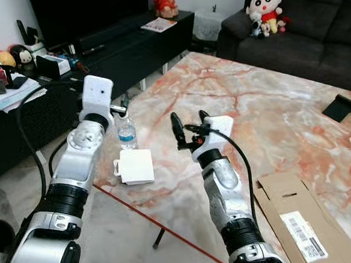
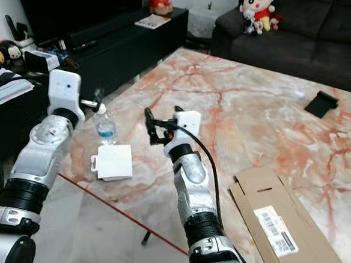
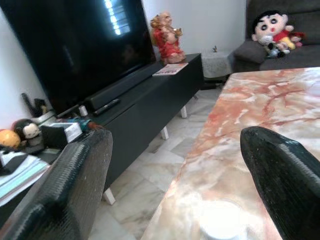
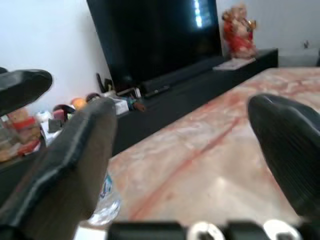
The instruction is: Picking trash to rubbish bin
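Note:
A small clear water bottle (image 1: pixel 126 132) with a blue label stands near the left edge of the marble table (image 1: pixel 255 113). Beside it, nearer to me, lies a white box (image 1: pixel 136 166). My left gripper (image 1: pixel 122 107) hovers just above the bottle, open. In the left wrist view the bottle's white cap (image 3: pixel 220 232) sits low between the two spread fingers (image 3: pixel 75 185). My right gripper (image 1: pixel 188 125) is open over the table to the right of the bottle, with nothing in it. The right wrist view catches the bottle (image 4: pixel 105 200) beyond the fingers.
A flattened cardboard box (image 1: pixel 304 228) with a shipping label lies at the table's near right. A black stand (image 1: pixel 340 108) sits far right. To the left a black TV console (image 1: pixel 121 43) runs alongside a strip of floor. A dark sofa (image 1: pixel 303 32) with plush toys stands behind.

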{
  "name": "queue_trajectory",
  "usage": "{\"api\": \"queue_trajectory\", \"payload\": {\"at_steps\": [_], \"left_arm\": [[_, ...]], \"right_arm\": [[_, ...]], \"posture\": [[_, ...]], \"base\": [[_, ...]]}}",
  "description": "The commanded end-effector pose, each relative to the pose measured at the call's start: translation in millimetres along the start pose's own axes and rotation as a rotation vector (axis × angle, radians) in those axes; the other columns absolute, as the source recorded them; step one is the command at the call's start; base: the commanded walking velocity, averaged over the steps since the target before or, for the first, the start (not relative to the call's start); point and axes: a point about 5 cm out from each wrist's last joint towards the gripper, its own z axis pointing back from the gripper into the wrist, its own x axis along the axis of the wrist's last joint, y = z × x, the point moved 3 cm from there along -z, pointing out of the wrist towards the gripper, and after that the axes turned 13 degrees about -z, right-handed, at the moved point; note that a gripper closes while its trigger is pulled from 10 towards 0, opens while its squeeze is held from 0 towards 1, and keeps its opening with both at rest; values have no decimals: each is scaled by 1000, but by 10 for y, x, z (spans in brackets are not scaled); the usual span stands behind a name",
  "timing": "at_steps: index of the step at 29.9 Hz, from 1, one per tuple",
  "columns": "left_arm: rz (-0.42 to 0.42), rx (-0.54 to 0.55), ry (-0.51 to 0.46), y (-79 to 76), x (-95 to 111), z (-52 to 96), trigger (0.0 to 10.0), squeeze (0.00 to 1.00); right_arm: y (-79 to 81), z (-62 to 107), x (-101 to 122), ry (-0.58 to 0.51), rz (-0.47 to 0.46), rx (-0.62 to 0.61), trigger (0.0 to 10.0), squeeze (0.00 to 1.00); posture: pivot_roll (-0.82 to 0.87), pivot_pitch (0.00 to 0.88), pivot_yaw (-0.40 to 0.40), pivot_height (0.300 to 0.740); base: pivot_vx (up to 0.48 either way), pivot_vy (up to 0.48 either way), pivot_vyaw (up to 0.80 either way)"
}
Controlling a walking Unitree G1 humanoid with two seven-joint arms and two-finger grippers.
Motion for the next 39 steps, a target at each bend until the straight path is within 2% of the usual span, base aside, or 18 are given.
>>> {"api": "queue_trajectory", "payload": {"at_steps": [1,31,39], "left_arm": [[-8,4,-20,4,63,-13,10000,0],[-14,2,-18,-2,51,-6,10000,0],[-21,3,-9,-7,17,16,10000,0]], "right_arm": [[20,-33,42,-9,-4,4,10000,0],[23,-39,29,1,-2,5,10000,0],[22,-33,22,3,-2,5,10000,0]], "posture": [[87,16,31,740],[87,14,30,740],[86,18,29,740]], "base": [[262,0,0],[280,0,0],[0,0,0]]}}
